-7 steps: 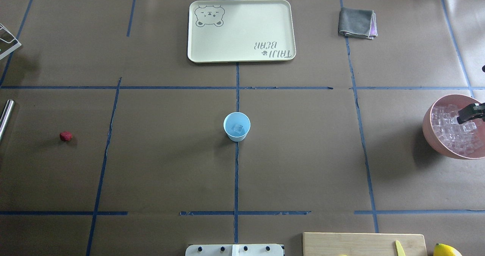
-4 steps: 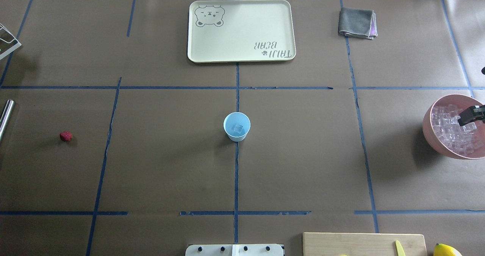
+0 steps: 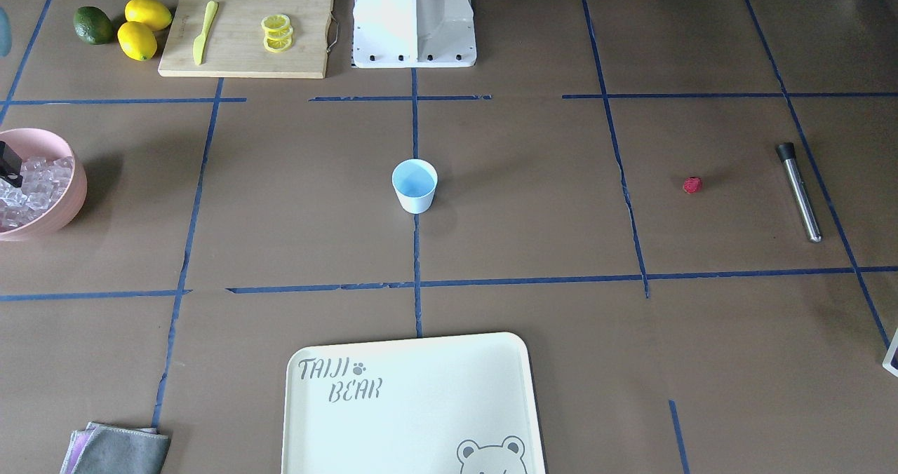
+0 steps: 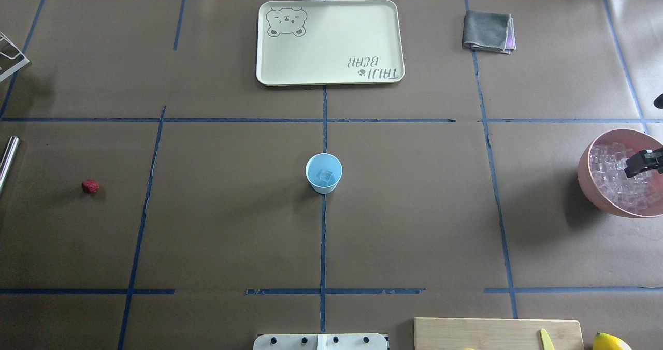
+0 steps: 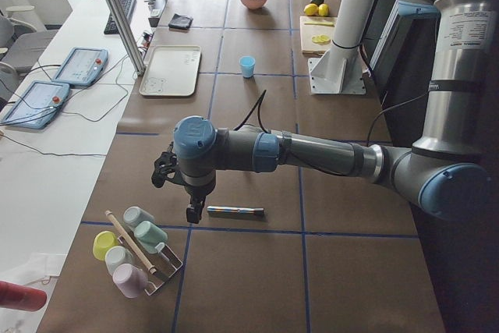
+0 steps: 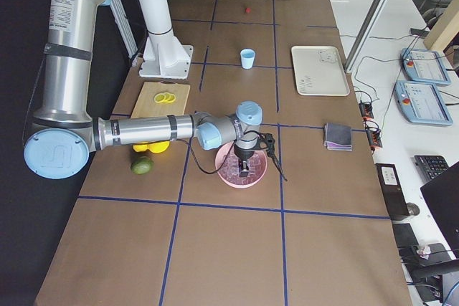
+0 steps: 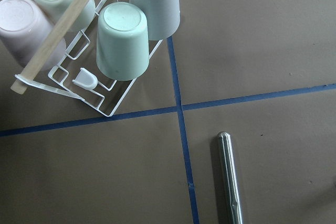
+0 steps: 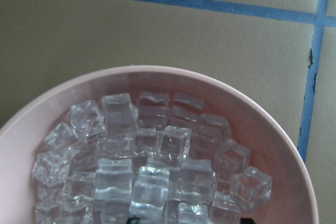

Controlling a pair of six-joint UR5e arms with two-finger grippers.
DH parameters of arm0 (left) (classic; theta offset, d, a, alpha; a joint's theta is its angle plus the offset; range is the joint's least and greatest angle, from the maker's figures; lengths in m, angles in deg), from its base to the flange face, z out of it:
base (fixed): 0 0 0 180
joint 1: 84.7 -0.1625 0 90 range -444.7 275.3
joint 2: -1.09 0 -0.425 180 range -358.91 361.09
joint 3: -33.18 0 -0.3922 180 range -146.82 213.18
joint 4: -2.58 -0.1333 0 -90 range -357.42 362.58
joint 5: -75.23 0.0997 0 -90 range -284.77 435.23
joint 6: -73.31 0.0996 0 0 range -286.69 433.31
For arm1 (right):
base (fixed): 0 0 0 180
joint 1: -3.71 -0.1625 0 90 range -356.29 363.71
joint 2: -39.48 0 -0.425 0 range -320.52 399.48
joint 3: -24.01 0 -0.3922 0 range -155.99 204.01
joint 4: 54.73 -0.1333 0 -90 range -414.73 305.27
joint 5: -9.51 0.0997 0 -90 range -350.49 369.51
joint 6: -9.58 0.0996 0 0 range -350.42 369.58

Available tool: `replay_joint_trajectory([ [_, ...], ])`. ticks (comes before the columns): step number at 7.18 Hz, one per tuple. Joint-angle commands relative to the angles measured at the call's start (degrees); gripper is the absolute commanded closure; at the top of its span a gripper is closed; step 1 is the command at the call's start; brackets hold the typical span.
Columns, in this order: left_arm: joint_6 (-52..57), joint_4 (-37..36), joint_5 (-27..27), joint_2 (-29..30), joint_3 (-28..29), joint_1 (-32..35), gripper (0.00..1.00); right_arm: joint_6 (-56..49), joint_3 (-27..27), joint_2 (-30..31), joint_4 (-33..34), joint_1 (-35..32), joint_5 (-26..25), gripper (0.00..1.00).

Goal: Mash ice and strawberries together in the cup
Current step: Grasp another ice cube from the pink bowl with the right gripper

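One small light-blue tapered plastic cup [image 4: 323, 173] stood upright at the middle of the worktop [image 4: 217, 225], on a blue tape line. One clear ice cube [image 4: 326, 175] lay at its bottom. One small red strawberry [image 4: 90, 186] lay alone near the worktop's left end, well apart from the cup, with one steel muddler rod [image 3: 798, 192] beyond it, closer to that edge.

One large pink bowl [image 4: 587, 183] sat at the right edge, heaped with whitish translucent ice cubes [image 8: 152, 166], too many to count. The right arm's fingers [image 4: 636, 165] hung over that heap; they were partly open. The left arm's fingers [image 5: 191, 212] hovered above the muddler by a wire rack [image 7: 107, 98] of five upturned cups; whether they were spread or closed could not be told.

At the near right corner lay one wooden board [image 3: 245, 32] with three lemon slices [image 3: 277, 32] and one yellow knife [image 3: 203, 31], beside two lemons [image 3: 142, 28] and one lime [image 3: 93, 25].
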Motion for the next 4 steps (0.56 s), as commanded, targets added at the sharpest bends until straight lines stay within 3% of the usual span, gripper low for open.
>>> replay_joint_trajectory([
  [1,0.0,-0.03,0.03,0.0,-0.14,0.0,0.0,0.0,0.67,-0.31,0.01,0.2,0.0,0.29],
  [2,0.0,-0.03,0.03,0.0,-0.14,0.0,0.0,0.0,0.76,-0.4,0.01,0.2,0.0,0.31],
  [3,0.0,-0.03,0.03,-0.09,-0.14,0.0,0.0,0.0,0.76,-0.4,-0.08,0.11,0.0,0.42],
  [4,0.0,-0.03,0.03,0.0,-0.14,0.0,0.0,-0.09,0.68,-0.31,-0.08,0.11,0.0,0.76],
])
